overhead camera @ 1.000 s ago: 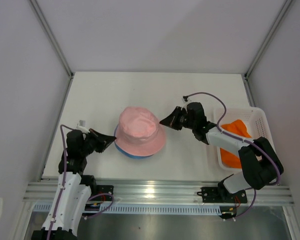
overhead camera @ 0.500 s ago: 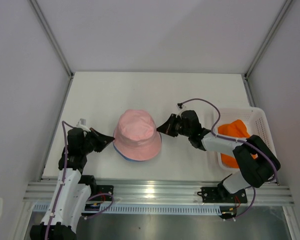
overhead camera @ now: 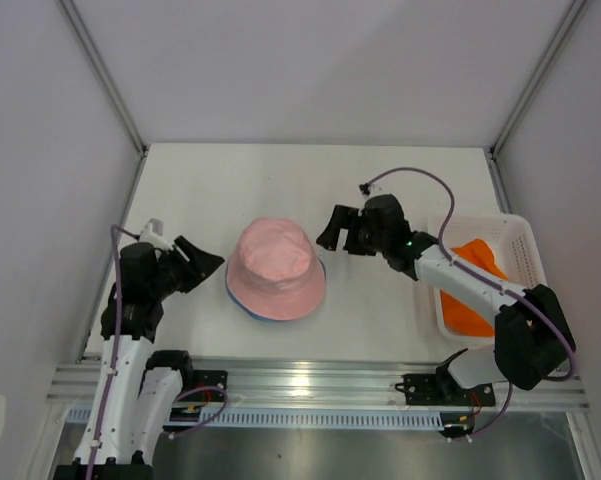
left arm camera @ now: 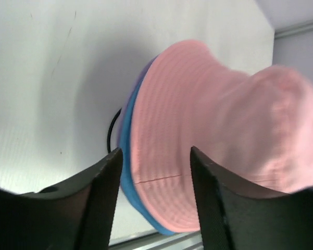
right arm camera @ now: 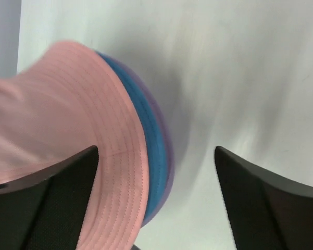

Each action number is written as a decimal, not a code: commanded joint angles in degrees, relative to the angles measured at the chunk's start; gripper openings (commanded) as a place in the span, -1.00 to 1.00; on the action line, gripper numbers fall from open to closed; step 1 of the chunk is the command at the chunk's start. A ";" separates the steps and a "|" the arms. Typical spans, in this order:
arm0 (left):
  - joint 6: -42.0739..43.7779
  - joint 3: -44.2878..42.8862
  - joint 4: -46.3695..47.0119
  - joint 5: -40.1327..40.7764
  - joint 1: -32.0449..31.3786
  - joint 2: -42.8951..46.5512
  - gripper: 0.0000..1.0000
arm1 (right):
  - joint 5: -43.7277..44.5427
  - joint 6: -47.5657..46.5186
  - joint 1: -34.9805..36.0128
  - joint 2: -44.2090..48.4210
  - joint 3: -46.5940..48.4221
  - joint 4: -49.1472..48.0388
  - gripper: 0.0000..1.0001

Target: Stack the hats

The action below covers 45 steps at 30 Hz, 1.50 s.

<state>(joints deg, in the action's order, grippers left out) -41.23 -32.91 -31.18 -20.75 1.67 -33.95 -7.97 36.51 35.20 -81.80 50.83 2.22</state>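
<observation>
A pink hat [overhead camera: 276, 268] sits on top of a stack in the middle of the table. Beneath it a blue hat's brim [overhead camera: 265, 313] shows at the near edge, and a lavender-purple brim [right arm camera: 167, 156] peeks out under that. An orange hat [overhead camera: 465, 326] lies in the white basket at the right. My left gripper [overhead camera: 202, 264] stands open just left of the stack, apart from the brim, with nothing between its fingers [left arm camera: 155, 151]. My right gripper [overhead camera: 336, 231] is wide open just right of the stack, also holding nothing [right arm camera: 156, 148].
The white basket [overhead camera: 525, 238] stands at the table's right edge. A thin black cord shows under the stacked hats. Walls close in the table at the left, back and right. A metal rail [overhead camera: 310, 380] runs along the near edge.
Both grippers were shut at the pink hat's brim; now both are open and drawn back from it. The pink hat has settled lower on the blue one.
</observation>
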 commanded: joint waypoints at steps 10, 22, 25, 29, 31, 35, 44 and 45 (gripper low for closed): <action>18.82 -31.32 -14.70 12.49 0.26 -6.03 0.99 | 24.42 -16.83 -24.81 14.21 27.74 39.86 0.99; 20.14 -31.35 -15.14 12.93 -1.15 -7.18 0.99 | 17.37 -13.93 -46.63 17.56 7.19 40.85 0.99; 20.14 -30.38 -15.31 12.93 -1.14 -6.74 0.99 | 18.07 -14.10 -46.63 16.94 4.90 37.34 0.99; 19.79 -29.41 -15.40 12.32 -1.14 -6.13 0.99 | 18.16 -14.71 -46.63 13.44 4.10 34.09 0.92; 19.53 -29.32 -15.32 12.14 -1.23 -5.95 0.99 | 18.07 -15.41 -46.54 12.11 4.54 33.55 0.70; 19.17 -28.88 -15.40 11.88 -1.23 -5.68 0.99 | 18.86 -17.08 -46.54 10.35 5.33 32.76 -0.19; 18.03 -27.57 -13.13 10.21 -1.23 -6.03 0.99 | 19.13 -19.10 -41.19 12.45 20.76 39.18 -1.00; 17.94 -27.22 -12.77 9.51 -1.15 -6.30 0.99 | 19.22 -19.81 -37.78 13.15 23.33 39.44 -1.00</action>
<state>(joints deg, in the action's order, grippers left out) -22.50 -61.10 -46.74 -9.19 0.75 -39.99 10.24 18.83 -8.34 -71.94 63.99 41.74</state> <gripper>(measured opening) 0.994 0.007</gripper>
